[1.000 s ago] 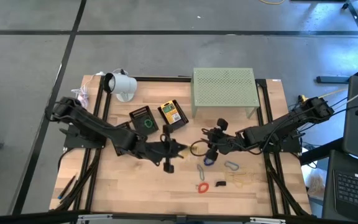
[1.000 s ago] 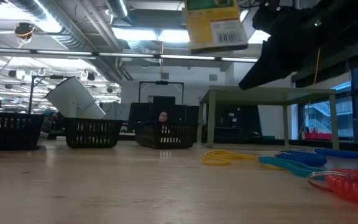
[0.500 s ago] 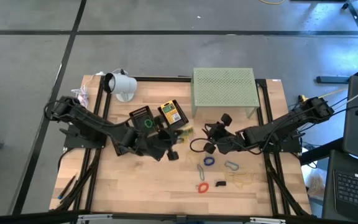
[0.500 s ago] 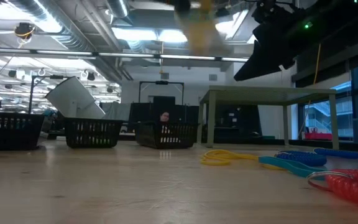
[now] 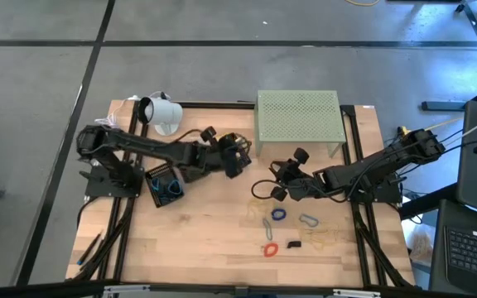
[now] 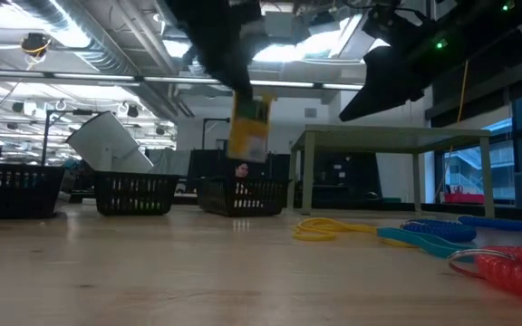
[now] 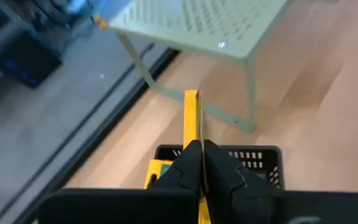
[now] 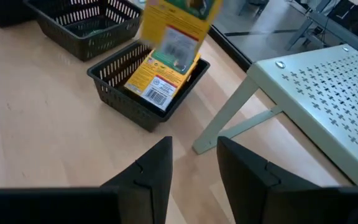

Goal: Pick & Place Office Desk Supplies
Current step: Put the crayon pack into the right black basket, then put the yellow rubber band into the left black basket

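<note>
Yellow was the thing to spot here: the left gripper (image 7: 201,163) had its fingers pinched tight on a yellow packet (image 7: 192,118), held edge-on in the air right over a black basket (image 8: 143,87). A second packet (image 8: 160,79) already leaned inside that basket. In the high view this all sat just left of centre, upper half of the frame, close beside the pale green stand (image 5: 297,116).

The low view showed the held packet (image 6: 249,127) hanging clear of the wood table (image 6: 152,272), top centre.

The right gripper (image 5: 281,180) hovered right of centre, near the stand's front leg. Its fingers (image 8: 157,165) were partway apart with nothing between them.

Loose stuff lay lower centre-right in the high view: a blue band (image 5: 278,214), a red band (image 5: 269,249), a teal band (image 5: 307,220), a small black clip (image 5: 294,245) and yellowish bands (image 5: 322,240). A dark loop (image 5: 262,192) lay just by the right gripper; couldn't tell if it touched it.

Another basket (image 5: 164,185) with blue and green bits sat at the centre left, under the left arm. A white lamp stood at the upper left of the table.
</note>
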Controlling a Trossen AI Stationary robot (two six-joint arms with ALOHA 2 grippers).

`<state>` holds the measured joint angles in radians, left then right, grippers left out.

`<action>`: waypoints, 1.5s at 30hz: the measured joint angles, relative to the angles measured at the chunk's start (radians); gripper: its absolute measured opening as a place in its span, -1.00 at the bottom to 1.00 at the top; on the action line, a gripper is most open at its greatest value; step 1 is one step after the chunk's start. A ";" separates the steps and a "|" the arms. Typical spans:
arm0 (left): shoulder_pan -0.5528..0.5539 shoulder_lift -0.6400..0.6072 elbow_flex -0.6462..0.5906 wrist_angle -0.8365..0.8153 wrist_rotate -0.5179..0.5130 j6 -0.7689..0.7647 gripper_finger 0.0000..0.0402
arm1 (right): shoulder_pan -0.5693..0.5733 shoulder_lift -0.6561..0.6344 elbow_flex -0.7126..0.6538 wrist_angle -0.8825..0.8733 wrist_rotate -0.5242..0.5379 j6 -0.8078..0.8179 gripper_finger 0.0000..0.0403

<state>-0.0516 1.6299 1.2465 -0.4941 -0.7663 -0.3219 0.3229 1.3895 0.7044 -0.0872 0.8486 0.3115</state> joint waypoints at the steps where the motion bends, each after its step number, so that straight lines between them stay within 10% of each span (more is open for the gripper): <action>1: 0.018 0.007 0.000 -0.003 0.023 0.001 -0.98 | -0.001 0.000 0.000 -0.001 0.000 -0.005 -0.35; 19: 0.088 0.105 0.000 -0.003 0.134 0.002 -0.86 | -0.005 0.000 0.000 -0.003 0.000 -0.063 -0.35; 30: 0.086 0.104 0.000 -0.003 0.031 0.037 -0.54 | -0.034 0.000 0.000 -0.003 -0.006 -0.043 -0.35; 45: -0.048 0.103 0.000 -0.016 0.096 -0.018 -0.38 | -0.033 0.000 0.000 -0.003 -0.365 -0.027 -0.35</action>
<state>-0.0998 1.7325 1.2465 -0.5101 -0.6701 -0.3401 0.2897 1.3895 0.7044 -0.0902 0.4835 0.2841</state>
